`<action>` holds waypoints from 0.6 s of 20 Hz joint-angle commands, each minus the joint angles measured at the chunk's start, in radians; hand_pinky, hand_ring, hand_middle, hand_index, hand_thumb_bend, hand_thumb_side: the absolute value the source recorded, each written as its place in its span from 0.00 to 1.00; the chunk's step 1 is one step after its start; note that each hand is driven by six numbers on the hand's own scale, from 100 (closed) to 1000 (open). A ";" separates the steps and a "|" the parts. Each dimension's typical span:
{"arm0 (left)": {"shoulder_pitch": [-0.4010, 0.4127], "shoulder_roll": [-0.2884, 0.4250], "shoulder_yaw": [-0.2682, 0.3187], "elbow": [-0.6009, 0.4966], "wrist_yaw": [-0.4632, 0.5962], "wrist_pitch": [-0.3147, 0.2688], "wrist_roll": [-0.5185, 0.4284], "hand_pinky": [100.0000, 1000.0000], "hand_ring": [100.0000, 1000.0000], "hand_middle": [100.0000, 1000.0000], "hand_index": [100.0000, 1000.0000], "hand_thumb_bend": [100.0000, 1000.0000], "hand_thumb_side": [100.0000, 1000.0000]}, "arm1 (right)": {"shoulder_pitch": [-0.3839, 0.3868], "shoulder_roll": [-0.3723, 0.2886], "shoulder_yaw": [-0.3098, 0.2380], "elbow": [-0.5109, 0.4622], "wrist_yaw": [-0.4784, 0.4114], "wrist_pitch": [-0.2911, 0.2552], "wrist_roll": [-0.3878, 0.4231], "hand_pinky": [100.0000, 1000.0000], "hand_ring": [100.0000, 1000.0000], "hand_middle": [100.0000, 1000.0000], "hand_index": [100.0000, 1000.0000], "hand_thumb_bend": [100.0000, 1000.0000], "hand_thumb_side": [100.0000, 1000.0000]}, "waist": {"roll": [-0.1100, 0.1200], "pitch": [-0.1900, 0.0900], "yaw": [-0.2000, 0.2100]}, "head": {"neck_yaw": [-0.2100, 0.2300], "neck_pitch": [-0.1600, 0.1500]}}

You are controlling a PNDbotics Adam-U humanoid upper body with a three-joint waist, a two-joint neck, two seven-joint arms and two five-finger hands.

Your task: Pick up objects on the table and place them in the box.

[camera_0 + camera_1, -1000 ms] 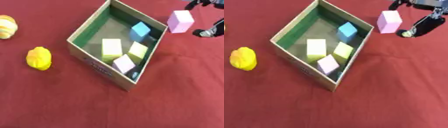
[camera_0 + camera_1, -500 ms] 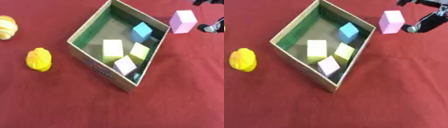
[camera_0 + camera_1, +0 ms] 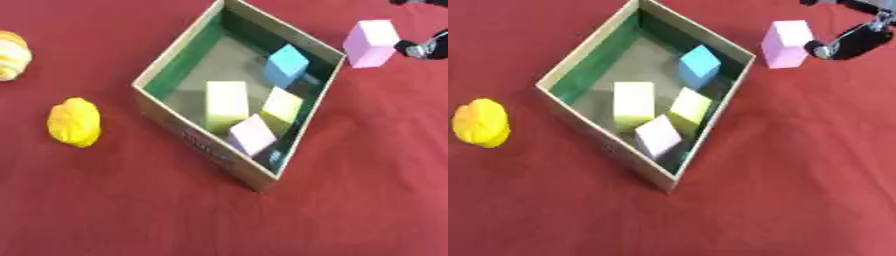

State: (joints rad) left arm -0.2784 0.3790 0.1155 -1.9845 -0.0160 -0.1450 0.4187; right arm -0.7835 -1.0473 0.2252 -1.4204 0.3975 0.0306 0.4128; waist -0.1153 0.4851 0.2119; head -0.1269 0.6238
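Nearest in the scene, the cardboard box (image 3: 262, 176) is sitting on the red table (image 3: 131, 215) with one corner pointing toward the near edge. Four blocks are already lying inside it: a pale pink block (image 3: 253, 136) closest to that near corner, a yellow-green block (image 3: 282, 105) and a taller pale yellow block (image 3: 227, 103) behind it, and a blue block (image 3: 287, 65) leaning against the far right wall. Outside, to the left of the box, a yellow lumpy object (image 3: 74, 122) is waiting on the cloth, and farther left a striped cream-and-orange object (image 3: 12, 54) is showing at the edge. Farther away, just beyond the box's right corner, a pink block (image 3: 786, 43) is standing outside the box. The right hand (image 3: 852, 42) is reaching in beside it at the far right, one dark finger close to the block; whether it is gripping cannot be told. By my judgement, four pieces are done and three are remaining.
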 commanded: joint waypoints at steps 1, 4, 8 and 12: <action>-0.012 0.025 0.008 -0.016 0.003 -0.005 -0.001 0.72 0.51 0.56 0.75 0.11 0.45 | -0.025 -0.018 -0.023 0.020 0.031 -0.024 0.002 0.90 0.96 0.85 0.89 0.28 0.00 | 0.001 -0.015 0.004 | -0.010 -0.021; -0.017 0.024 0.007 -0.016 0.005 -0.007 -0.002 0.72 0.50 0.56 0.75 0.11 0.45 | -0.034 -0.005 -0.024 0.047 0.057 -0.039 0.008 0.90 0.96 0.85 0.89 0.28 0.00 | -0.005 -0.003 0.014 | -0.016 -0.032; -0.019 0.022 0.007 -0.016 0.009 -0.008 -0.002 0.72 0.50 0.56 0.75 0.11 0.46 | -0.051 0.015 -0.024 0.086 0.092 -0.057 0.018 0.90 0.96 0.86 0.89 0.28 0.00 | -0.014 0.012 0.029 | -0.019 -0.041; -0.023 0.021 0.007 -0.016 0.012 -0.010 -0.002 0.72 0.50 0.56 0.75 0.11 0.46 | -0.068 0.034 -0.030 0.129 0.137 -0.066 0.013 0.90 0.96 0.87 0.89 0.29 0.00 | -0.023 0.024 0.039 | -0.021 -0.047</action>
State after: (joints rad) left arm -0.2921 0.3790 0.1154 -1.9845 -0.0065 -0.1505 0.4167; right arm -0.8360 -0.9902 0.2142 -1.3014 0.5149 -0.0301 0.4275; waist -0.1441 0.5314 0.2520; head -0.1434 0.5923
